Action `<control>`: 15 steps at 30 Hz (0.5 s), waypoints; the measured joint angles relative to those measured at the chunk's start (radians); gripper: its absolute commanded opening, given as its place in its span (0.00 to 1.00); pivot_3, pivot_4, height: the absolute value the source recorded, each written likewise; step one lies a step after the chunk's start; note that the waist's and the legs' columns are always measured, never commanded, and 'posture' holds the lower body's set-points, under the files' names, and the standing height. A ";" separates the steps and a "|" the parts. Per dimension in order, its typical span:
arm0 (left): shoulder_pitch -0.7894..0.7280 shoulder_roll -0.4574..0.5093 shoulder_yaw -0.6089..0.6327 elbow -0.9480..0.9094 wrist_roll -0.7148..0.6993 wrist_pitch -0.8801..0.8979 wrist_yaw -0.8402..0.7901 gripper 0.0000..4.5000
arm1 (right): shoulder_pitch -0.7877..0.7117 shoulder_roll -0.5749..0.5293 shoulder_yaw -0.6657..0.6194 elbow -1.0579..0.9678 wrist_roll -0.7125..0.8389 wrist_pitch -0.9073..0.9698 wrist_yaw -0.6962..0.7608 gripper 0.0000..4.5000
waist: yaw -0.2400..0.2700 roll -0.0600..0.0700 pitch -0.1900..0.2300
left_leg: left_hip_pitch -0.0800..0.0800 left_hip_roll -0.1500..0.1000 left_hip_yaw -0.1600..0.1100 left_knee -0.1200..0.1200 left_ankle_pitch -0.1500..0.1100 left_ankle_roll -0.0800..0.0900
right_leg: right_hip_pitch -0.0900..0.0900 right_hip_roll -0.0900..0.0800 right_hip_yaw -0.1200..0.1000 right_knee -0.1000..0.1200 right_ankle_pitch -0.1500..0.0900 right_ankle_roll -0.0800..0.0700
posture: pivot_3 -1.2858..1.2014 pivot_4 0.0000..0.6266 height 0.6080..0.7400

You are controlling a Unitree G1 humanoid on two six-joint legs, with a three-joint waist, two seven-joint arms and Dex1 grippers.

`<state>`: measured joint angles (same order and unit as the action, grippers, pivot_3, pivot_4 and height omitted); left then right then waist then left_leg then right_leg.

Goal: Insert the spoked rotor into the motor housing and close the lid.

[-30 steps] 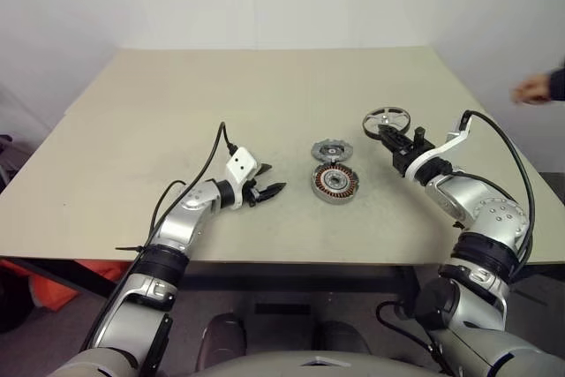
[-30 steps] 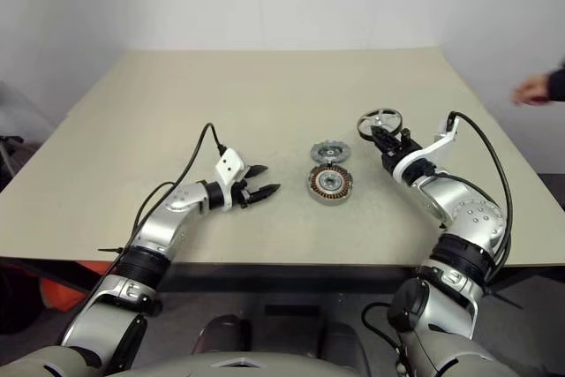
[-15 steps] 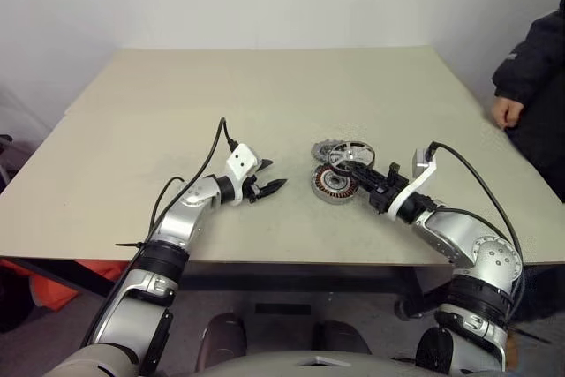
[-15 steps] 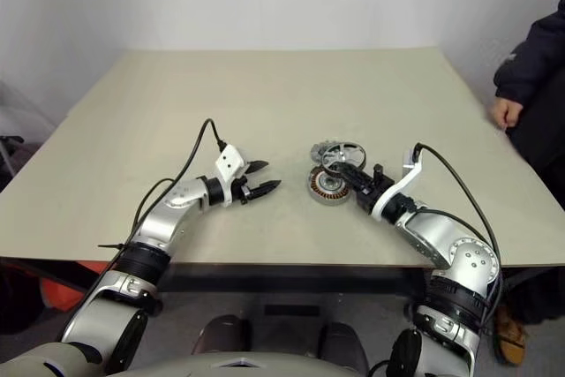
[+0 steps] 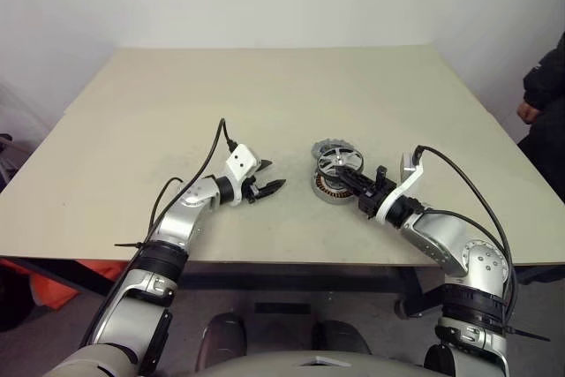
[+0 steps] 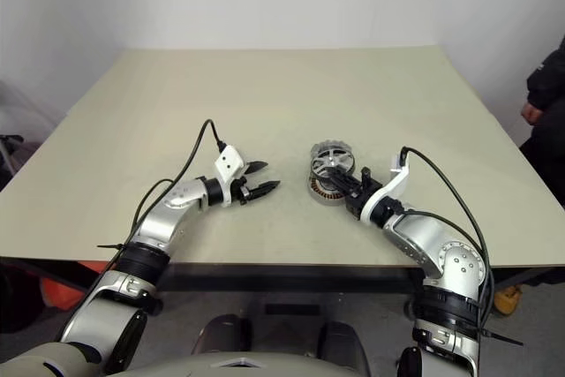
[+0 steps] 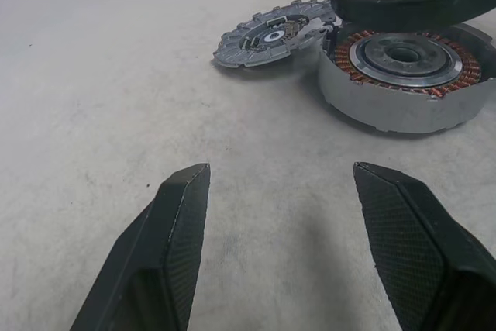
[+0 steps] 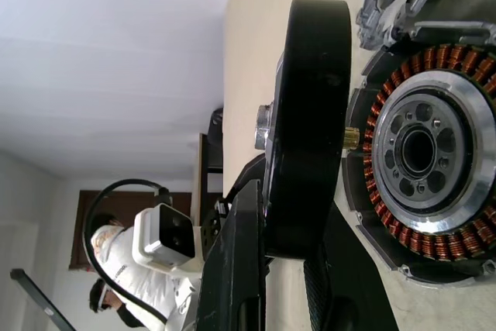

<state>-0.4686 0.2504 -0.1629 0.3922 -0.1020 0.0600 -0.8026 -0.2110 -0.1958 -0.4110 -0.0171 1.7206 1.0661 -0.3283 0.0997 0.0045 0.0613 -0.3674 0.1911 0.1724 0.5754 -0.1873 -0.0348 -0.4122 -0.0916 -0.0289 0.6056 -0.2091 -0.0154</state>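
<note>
Fingers [image 8: 240,269] around rotor [image 5: 340,162] above housing [image 5: 332,186]

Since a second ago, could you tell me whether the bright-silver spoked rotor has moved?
Yes. The right gripper carried the spoked rotor leftward, to just above the copper-coiled motor housing.

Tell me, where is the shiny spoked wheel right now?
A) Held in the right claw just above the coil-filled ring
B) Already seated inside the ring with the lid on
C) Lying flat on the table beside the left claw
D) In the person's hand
A: the right claw grips the spoked rotor by its rim, just over the motor housing, while the lid lies on the table beside the housing.
</note>
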 measured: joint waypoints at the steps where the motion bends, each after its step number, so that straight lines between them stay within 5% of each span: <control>1: 0.000 0.000 0.000 0.000 0.001 0.000 0.000 0.69 | 0.004 0.000 0.010 0.000 0.005 -0.009 -0.004 0.08 | 0.000 0.000 0.000 | 0.000 0.000 0.000 0.000 0.000 0.000 | 0.000 0.000 0.000 0.000 0.000 0.000 | 0.52 0.00 1.00; 13: 0.000 0.001 0.000 0.000 0.008 0.000 0.002 0.69 | 0.020 -0.025 0.080 0.005 0.011 -0.083 -0.014 0.08 | 0.000 0.000 0.000 | -0.003 0.000 0.000 0.000 0.000 0.000 | -0.002 0.000 0.000 0.000 0.000 0.000 | 0.52 0.00 1.00; 15: 0.000 0.001 0.000 0.000 0.008 -0.001 0.002 0.69 | 0.024 -0.036 0.082 0.010 0.010 -0.084 -0.007 0.24 | 0.000 0.000 0.000 | -0.003 0.000 0.000 0.000 0.000 0.000 | -0.002 0.000 0.000 0.000 0.000 0.000 | 0.52 0.00 1.00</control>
<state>-0.4687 0.2517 -0.1628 0.3922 -0.0941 0.0594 -0.8003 -0.1873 -0.2321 -0.3292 -0.0068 1.7311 0.9818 -0.3353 0.1000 0.0044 0.0612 -0.3702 0.1908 0.1724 0.5756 -0.1873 -0.0348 -0.4146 -0.0916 -0.0288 0.6059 -0.2089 -0.0153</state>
